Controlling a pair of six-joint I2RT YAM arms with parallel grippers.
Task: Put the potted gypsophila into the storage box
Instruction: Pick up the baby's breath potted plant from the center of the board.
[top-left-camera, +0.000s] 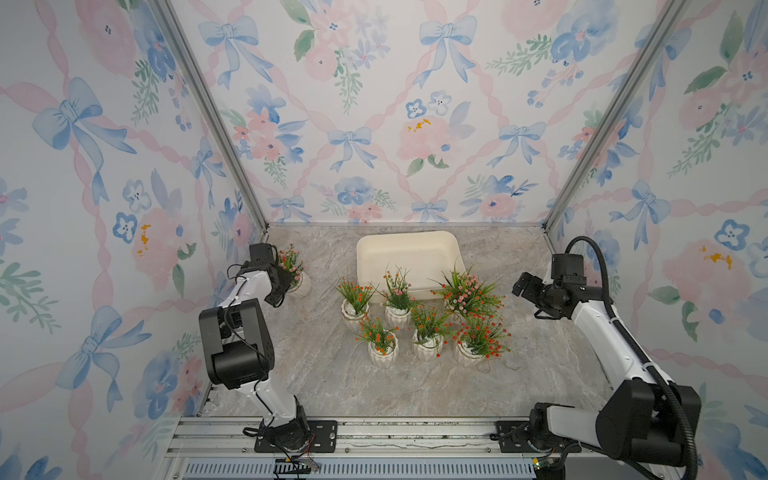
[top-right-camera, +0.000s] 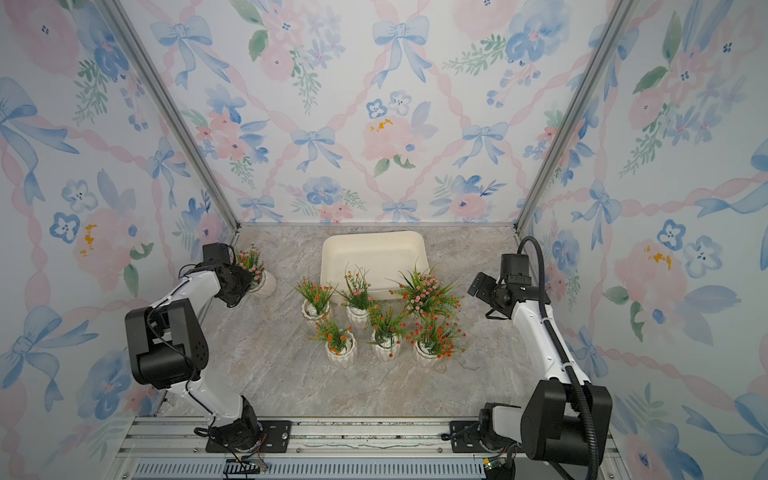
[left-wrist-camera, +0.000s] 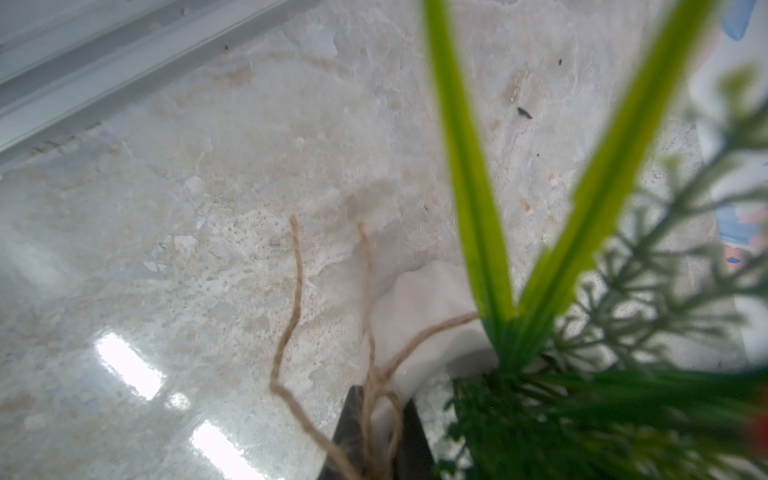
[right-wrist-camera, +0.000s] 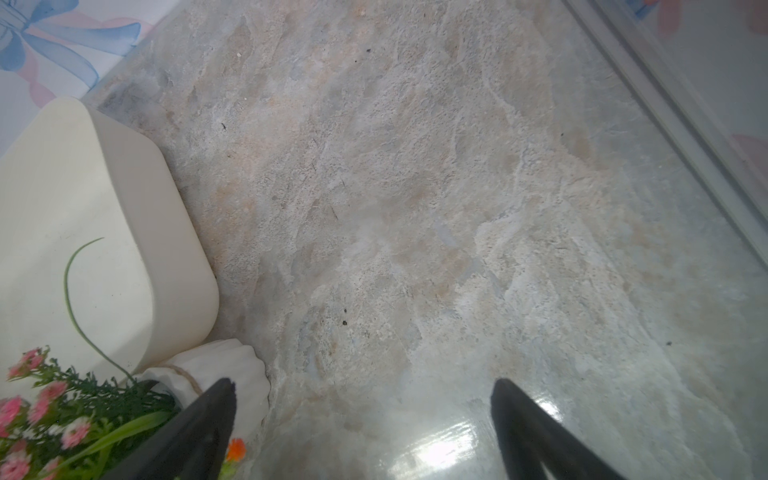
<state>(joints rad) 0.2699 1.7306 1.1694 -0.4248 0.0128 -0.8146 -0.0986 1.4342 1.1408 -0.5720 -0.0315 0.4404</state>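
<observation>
One potted gypsophila (top-left-camera: 300, 283) (top-right-camera: 266, 282) with pink blossoms is at the far left, near the back wall. My left gripper (top-left-camera: 286, 286) (left-wrist-camera: 384, 419) is shut on this pot's white rim (left-wrist-camera: 419, 307), beside its twine bow. Whether the pot is off the table does not show. Several more potted gypsophila (top-left-camera: 382, 349) (top-right-camera: 340, 351) cluster at the centre, in front of the cream storage box (top-left-camera: 409, 253) (top-right-camera: 374, 251) (right-wrist-camera: 104, 199), which holds nothing. My right gripper (top-left-camera: 524, 293) (right-wrist-camera: 361, 395) hangs open at the right, beside the nearest pot (right-wrist-camera: 241, 365), touching nothing.
Metal frame posts and flowered walls close in the marble table (top-left-camera: 332, 386) on three sides. The left arm's elbow (top-left-camera: 237, 349) stands tall at the front left. A rail (top-left-camera: 374, 432) runs along the front edge.
</observation>
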